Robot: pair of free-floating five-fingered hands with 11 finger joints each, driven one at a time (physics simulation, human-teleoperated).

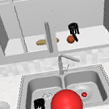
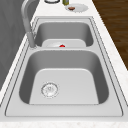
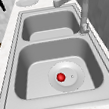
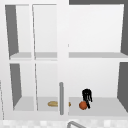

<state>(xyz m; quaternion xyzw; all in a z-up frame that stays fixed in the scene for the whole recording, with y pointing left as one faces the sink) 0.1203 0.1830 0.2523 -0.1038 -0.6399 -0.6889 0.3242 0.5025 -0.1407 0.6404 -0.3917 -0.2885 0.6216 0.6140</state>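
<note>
While the left hand [image 1: 39, 105] hangs low at the front of the sink's left basin [image 1: 38, 89] with its fingers pointing down and holding nothing, the right hand [image 1: 73, 29] is up inside the open wall cabinet [image 4: 100, 105], fingers loosely drooping just above and beside an orange ball [image 1: 70, 39] on the bottom shelf; whether they touch it is unclear. A bread loaf [image 1: 41, 42] lies further left on that shelf, partly behind the cabinet's vertical handle [image 1: 48, 37]. Down in the right basin, a plate [image 3: 66, 76] carries a small red item [image 3: 61, 77], and a large red sphere [image 1: 66, 103] shows in front of the sink.
</note>
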